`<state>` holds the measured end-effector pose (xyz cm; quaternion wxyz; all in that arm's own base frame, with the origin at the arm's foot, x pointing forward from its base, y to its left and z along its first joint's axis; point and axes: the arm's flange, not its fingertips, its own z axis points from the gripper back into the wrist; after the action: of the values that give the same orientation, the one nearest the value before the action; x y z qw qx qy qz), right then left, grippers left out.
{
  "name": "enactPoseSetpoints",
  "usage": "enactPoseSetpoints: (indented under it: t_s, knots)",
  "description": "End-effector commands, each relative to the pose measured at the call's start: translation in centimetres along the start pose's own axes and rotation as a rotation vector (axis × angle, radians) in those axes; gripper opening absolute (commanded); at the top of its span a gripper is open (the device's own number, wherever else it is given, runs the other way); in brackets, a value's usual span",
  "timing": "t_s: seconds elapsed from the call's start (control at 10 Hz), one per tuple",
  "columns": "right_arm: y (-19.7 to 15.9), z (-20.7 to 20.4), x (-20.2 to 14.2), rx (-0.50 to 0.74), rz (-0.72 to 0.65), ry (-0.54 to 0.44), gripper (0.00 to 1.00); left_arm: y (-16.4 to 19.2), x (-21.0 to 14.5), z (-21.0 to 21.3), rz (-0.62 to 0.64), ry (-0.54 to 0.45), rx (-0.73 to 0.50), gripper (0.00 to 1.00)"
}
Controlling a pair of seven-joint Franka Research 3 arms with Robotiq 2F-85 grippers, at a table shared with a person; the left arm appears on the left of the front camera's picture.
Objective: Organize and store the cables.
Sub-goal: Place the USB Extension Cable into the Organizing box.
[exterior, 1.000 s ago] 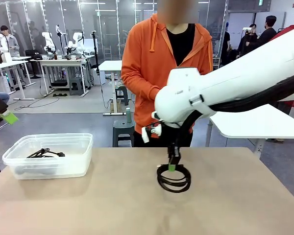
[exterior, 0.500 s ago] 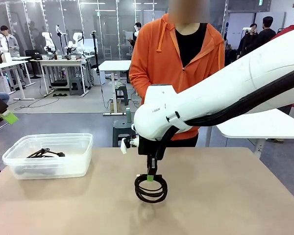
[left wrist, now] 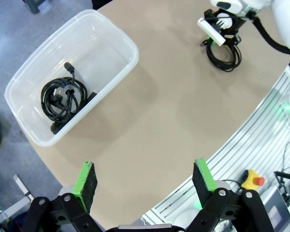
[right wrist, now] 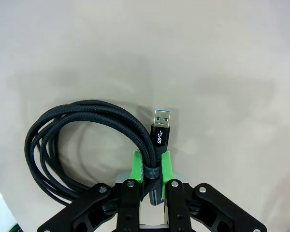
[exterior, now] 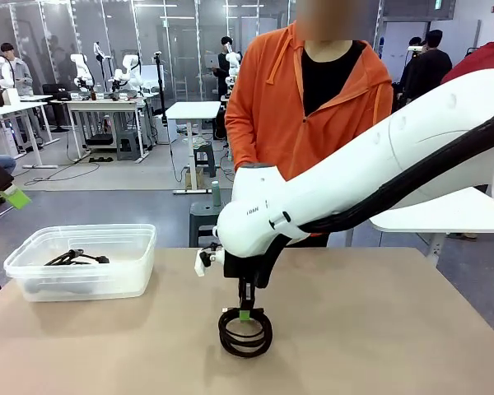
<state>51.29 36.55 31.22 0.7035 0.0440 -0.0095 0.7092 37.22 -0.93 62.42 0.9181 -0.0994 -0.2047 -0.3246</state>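
My right gripper [exterior: 244,313] [right wrist: 152,168] is shut on a coiled black cable [exterior: 245,333] [right wrist: 82,140] with a USB plug [right wrist: 162,124], and the coil hangs just above the tan table [exterior: 379,329] near its middle. That gripper and coil also show far off in the left wrist view, the cable [left wrist: 224,54] at top right. A second coiled black cable [exterior: 76,257] [left wrist: 63,98] lies inside the clear plastic bin [exterior: 140,247] [left wrist: 118,38] at the table's left. My left gripper [left wrist: 145,180] is open, high above the table's near-left edge, its green pads [left wrist: 85,180] holding nothing.
A person in an orange hoodie [exterior: 288,107] stands at the far side of the table, behind my right arm [exterior: 370,177]. Another white table [exterior: 445,210] stands at the right. Open tabletop lies between the bin and the hanging coil.
My right arm has carried the coiled cable leftwards and down towards the table top. The bin and its cable have not moved.
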Motion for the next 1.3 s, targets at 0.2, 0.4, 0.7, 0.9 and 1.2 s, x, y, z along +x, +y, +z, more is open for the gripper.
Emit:
enactPoseSetpoints:
  t_s: [0.2,0.4,0.7,0.9,1.2]
  knots:
    - [-0.1,-1.1,0.9,-0.028,-0.041,0.017,0.07,-0.1,0.1,0.1,0.014,-0.003,0.016,1.0]
    - [0.1,-1.2,1.0,-0.028,-0.035,0.024,0.07,-0.1,0.1,0.1,0.014,-0.003,0.016,1.0]
    - [0.3,-0.5,1.0,-0.042,-0.026,0.018,0.61,-0.1,0.1,0.1,0.014,-0.003,0.016,1.0]
    - [0.4,0.3,0.8,-0.045,-0.027,0.014,0.95,-0.1,0.1,0.1,0.014,-0.003,0.016,1.0]
    - [0.4,2.0,0.1,-0.049,-0.039,-0.005,1.0,-0.1,0.1,0.1,0.014,-0.003,0.016,1.0]
